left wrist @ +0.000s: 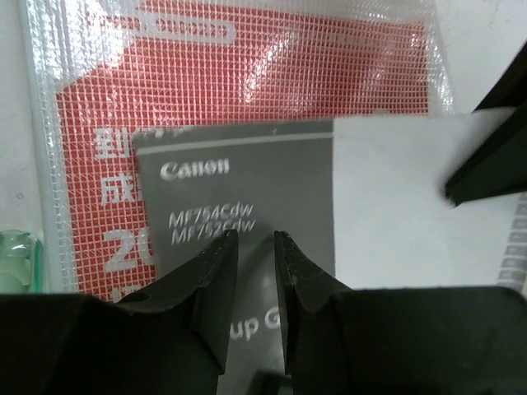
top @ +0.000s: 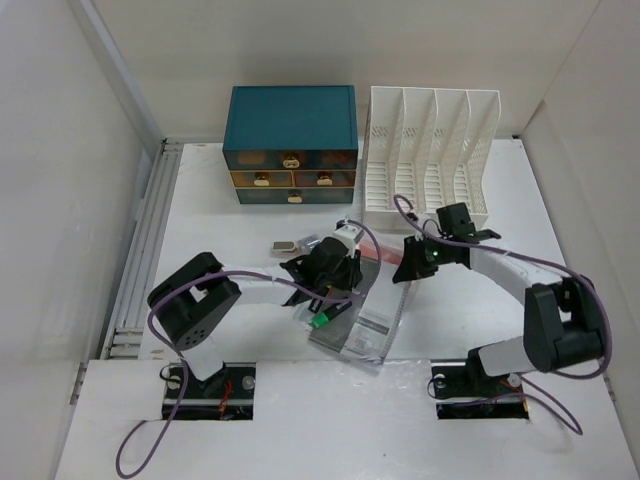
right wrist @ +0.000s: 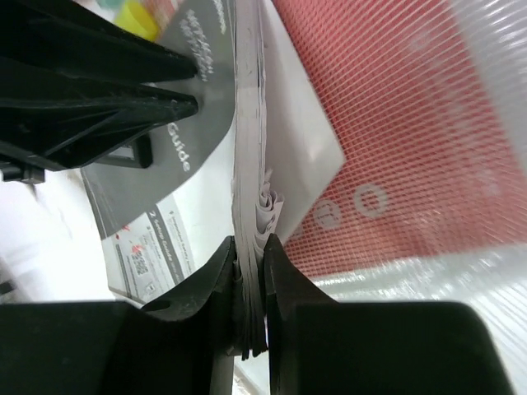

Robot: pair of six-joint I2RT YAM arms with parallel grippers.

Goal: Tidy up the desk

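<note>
Spreading under the Canon guide (top: 378, 300), the white tabletop (top: 210, 220) is clearest from above. The left wrist view shows the left gripper (left wrist: 255, 239), narrowly parted and empty, apparently steadying the guide's cover above a mesh pouch (left wrist: 247, 74). The right wrist view reveals the right gripper (right wrist: 251, 255) clamped on the guide's page edge, likely to lift it.

The plain white desk (top: 215, 215) lies flat, rectangular

Bench (top: 230, 230): one
Robot arms (top: 250, 284): two
Teal drawer cabinet (top: 291, 143): one
White file rack (top: 432, 150): one
Mesh pouch (left wrist: 247, 74): one
Canon booklet (left wrist: 239, 193): one
</note>
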